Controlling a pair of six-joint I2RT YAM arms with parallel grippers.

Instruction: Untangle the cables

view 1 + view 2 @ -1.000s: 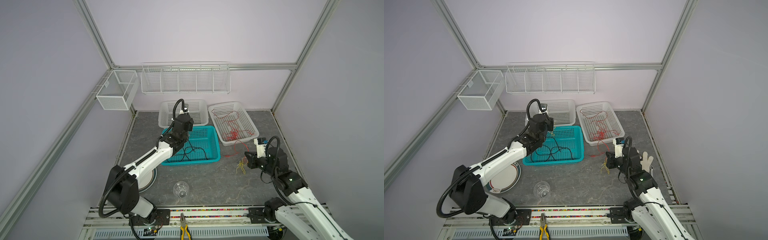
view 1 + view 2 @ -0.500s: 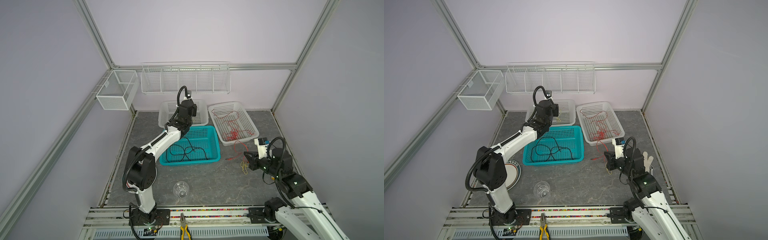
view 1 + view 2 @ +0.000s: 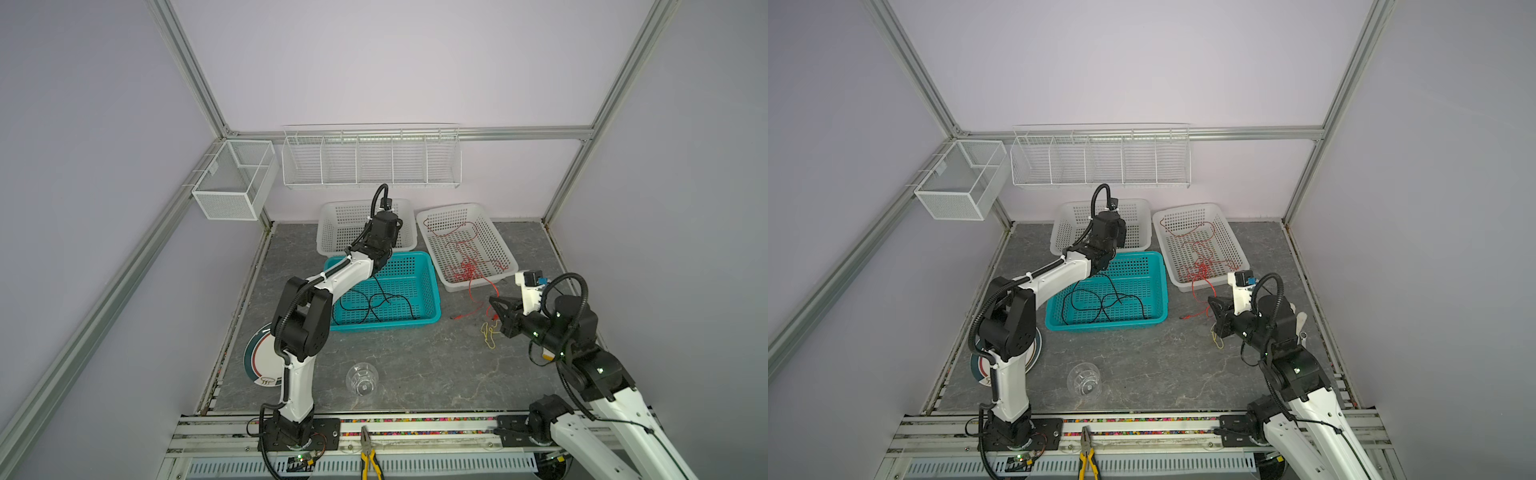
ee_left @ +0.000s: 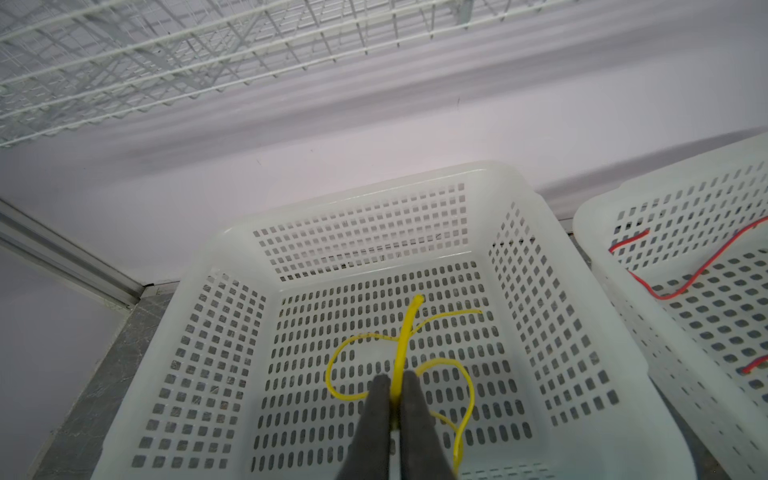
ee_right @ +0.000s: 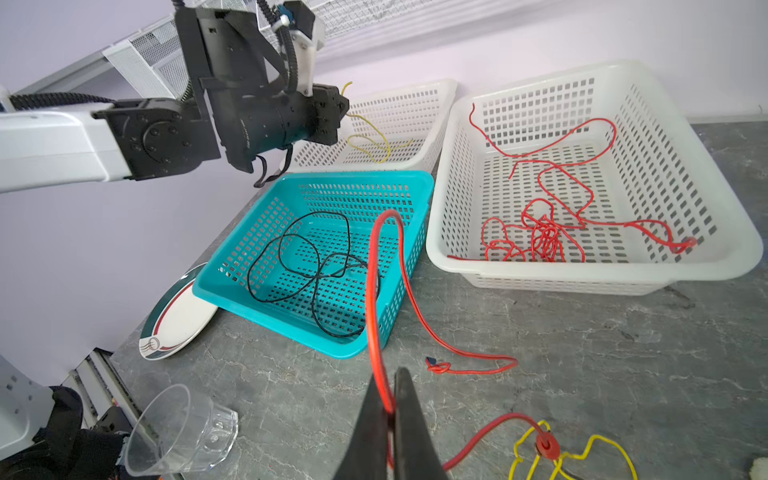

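The left gripper [image 4: 397, 379] had its dark, matte, tapered fingers [image 4: 380, 403] pressed nearly together, pinching a thin, glossy yellow cable [image 4: 402, 340]. One stiff end stuck out straight beyond the fingertips. The rest hung in loose loops below the gripper into a white basket [image 4: 365, 192] of smooth perforated plastic, rounded at the corners, its floor cut with rows of slots. Whether the loops touched that floor I could not tell.

The right gripper [image 5: 390, 388], low over the worktop [image 5: 582, 353], had its black wedge-shaped fingers squeezed on a red cable [image 5: 369, 299]. From the pinch the cable arched up in a tall, narrow hoop ahead of the gripper, then fell to the grey, veined, stone-like surface and ended in a small knot. Its other run curled back beside the gripper to a red blob caught in a yellow tangle [image 5: 598, 437] lying flat on the worktop.

Ahead of the right gripper sat a teal basket [image 5: 361, 174] of the same perforated plastic, holding a fine black cable [image 5: 320, 276] in a few wide, overlapping loops. Beside it, a second white basket [image 5: 582, 272] held a red tangle [image 5: 540, 241]: long wandering curves ending in a tight knotted clump near the front wall.
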